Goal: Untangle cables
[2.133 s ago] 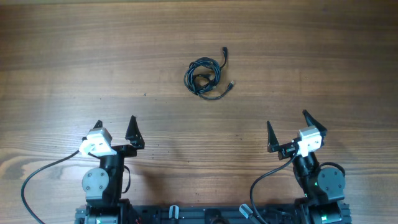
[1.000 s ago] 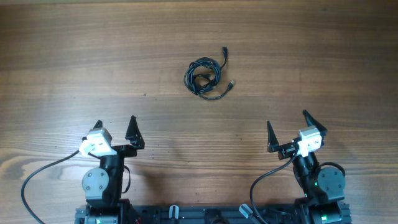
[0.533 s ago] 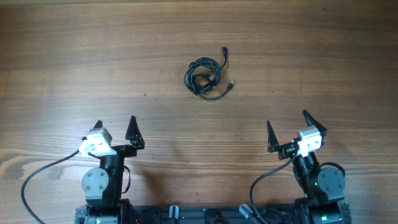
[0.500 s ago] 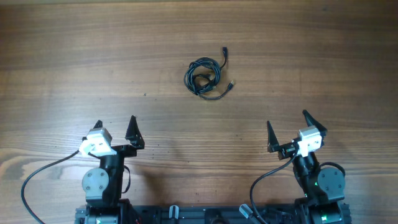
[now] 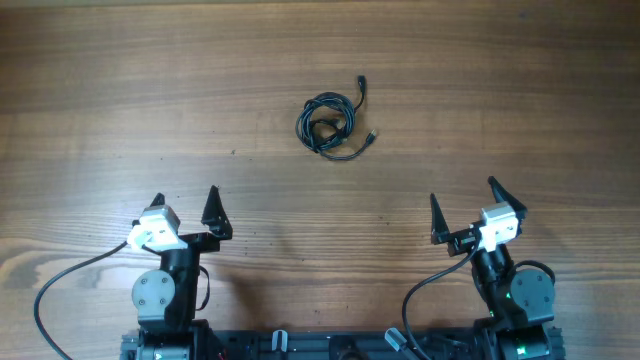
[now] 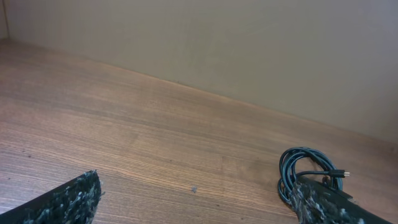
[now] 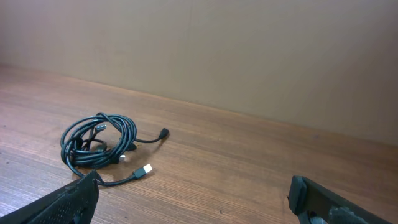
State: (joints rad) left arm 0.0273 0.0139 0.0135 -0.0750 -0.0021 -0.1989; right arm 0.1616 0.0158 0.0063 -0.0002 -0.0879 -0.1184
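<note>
Black cables (image 5: 327, 124) lie coiled well beyond left gripper (image 5: 185, 193) and right gripper (image 5: 461, 189), both raised and spread.

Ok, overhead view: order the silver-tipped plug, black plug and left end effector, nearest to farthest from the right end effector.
From the right end effector:
1. silver-tipped plug, lower right of the coil.
2. black plug, coil's upper right.
3. left end effector, far left.

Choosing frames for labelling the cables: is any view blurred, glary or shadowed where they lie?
Overhead: even light, no glare, cables small but sharp. Left wrist: cables sharp, low right, their near edge hidden by a finger. Right wrist: clearest view, cables sharp with faint shadow; fingers at the bottom corners look soft.
</note>
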